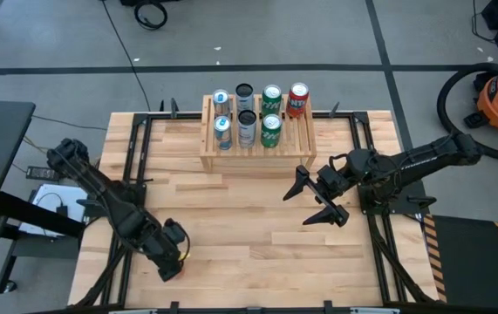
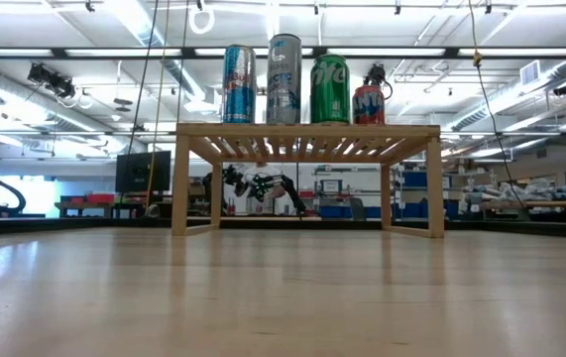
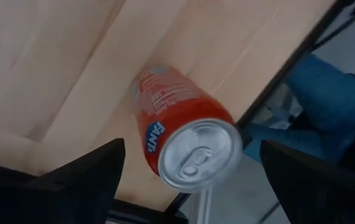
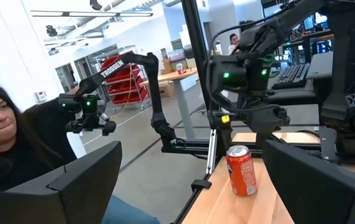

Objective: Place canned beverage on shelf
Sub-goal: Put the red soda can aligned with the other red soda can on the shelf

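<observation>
From my remote station, I see the left hand [image 1: 172,262] poised directly above an upright orange Fanta can [image 3: 183,140] near the front left corner of the wooden surface [image 1: 249,235], its fingers [image 3: 78,180] spread wide on either side of the can and touching nothing. The can stands on the surface close to the edge, well apart from the shelf [image 1: 255,148]. That light-wood shelf sits at the back centre and carries seven cans in two rows: blue, silver, green and one red [image 1: 297,99]. My right hand [image 1: 318,202] hangs over the surface just in front of the shelf's right end, fingers fully apart and empty. A seated person [image 4: 9,143] shows beyond the surface.
</observation>
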`<action>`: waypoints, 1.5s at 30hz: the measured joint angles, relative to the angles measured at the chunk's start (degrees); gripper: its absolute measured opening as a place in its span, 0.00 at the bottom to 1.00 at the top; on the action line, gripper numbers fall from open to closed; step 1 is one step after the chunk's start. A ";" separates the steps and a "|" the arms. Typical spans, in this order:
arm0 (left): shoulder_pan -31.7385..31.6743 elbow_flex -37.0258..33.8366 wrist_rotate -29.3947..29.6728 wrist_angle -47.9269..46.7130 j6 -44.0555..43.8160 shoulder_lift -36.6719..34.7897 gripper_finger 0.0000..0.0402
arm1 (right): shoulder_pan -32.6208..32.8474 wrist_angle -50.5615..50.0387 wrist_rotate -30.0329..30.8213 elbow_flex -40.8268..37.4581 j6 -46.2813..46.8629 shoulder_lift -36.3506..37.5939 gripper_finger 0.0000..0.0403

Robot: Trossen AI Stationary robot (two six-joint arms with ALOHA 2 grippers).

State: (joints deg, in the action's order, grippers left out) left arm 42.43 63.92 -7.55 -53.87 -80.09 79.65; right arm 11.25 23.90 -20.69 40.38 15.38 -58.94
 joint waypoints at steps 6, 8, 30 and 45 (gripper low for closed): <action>1.25 -0.02 -0.66 0.82 -0.50 4.21 0.93 | 0.00 -0.50 0.00 0.00 -0.09 0.00 0.99; 1.21 -0.02 -0.62 2.01 -0.67 4.73 0.93 | 0.00 -0.50 0.00 0.00 -0.09 0.00 0.99; 1.87 -0.07 -1.49 4.11 0.53 11.20 0.93 | 0.00 -1.32 0.00 0.00 0.09 0.02 0.99; 3.43 0.00 -2.20 3.91 2.42 13.98 0.93 | 0.00 -1.31 0.07 0.00 0.15 0.02 0.99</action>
State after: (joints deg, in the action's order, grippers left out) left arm 45.87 63.92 -9.75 -49.95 -77.67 93.63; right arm 11.25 22.59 -20.62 40.38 15.53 -58.92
